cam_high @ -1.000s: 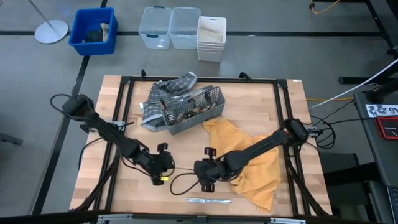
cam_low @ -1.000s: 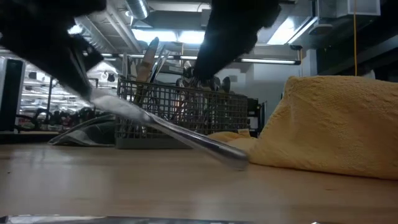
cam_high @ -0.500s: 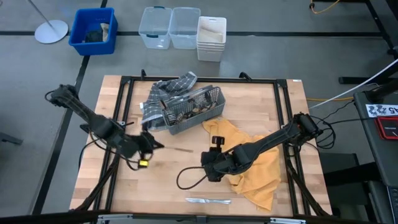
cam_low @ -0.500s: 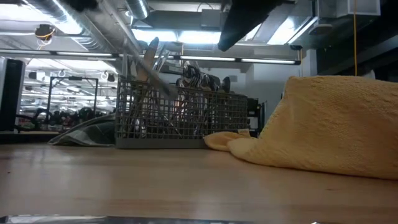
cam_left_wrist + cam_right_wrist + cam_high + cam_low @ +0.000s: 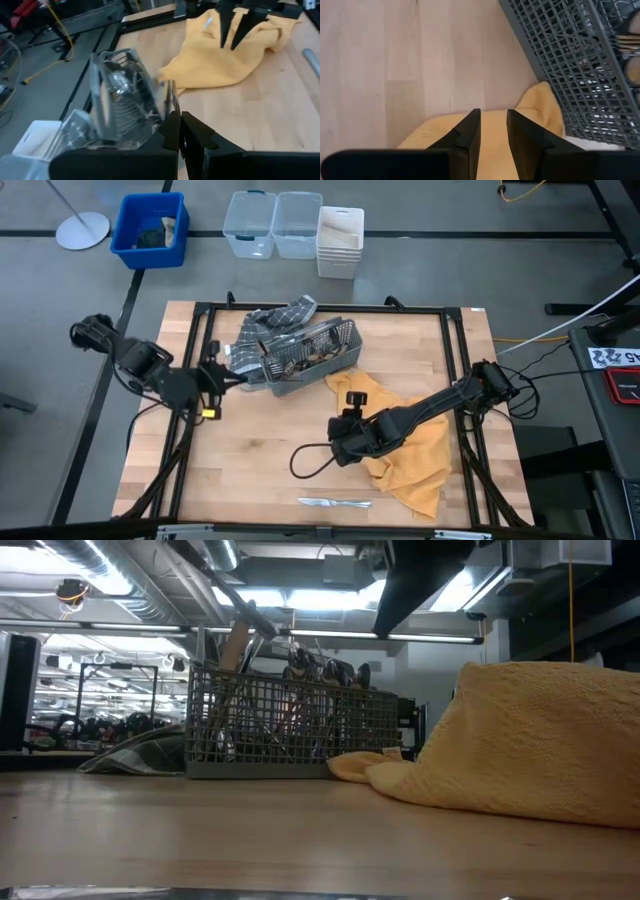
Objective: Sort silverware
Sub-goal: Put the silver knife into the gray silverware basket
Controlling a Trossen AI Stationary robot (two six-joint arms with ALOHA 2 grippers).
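Nearest the front edge of the wooden counter (image 5: 250, 470), one piece of silverware (image 5: 334, 502) lies flat. Farther back, my right claw (image 5: 353, 402) hovers over the yellow cloth (image 5: 412, 448), fingers parted and empty. Off to the side, my left claw (image 5: 222, 377) is pinched shut on a slim utensil (image 5: 170, 98), right beside the grey mesh caddy (image 5: 305, 360). Beyond that, the caddy holds the other pieces upright, resting against a checked towel (image 5: 270, 322).
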